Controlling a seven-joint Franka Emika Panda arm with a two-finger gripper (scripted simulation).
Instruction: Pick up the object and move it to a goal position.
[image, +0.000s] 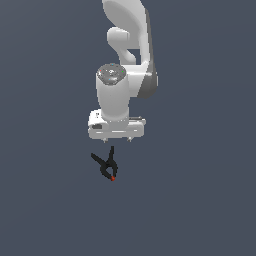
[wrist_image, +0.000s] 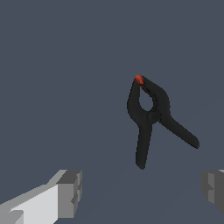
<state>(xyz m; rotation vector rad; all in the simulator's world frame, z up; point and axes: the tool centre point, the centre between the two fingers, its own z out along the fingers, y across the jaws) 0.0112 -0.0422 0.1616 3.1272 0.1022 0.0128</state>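
The object is a small black spring clamp with two splayed thin handles, a looped jaw and a red-orange tip. It lies flat on the grey surface just in front of the arm's hand. In the wrist view the clamp lies apart from the fingers, beyond the gap between them, nearer one finger. My gripper hovers above the surface behind the clamp, open and empty. Its two grey fingertips show wide apart at the picture's edges. No goal marker shows.
The white arm rises behind the hand. A plain grey surface fills both views.
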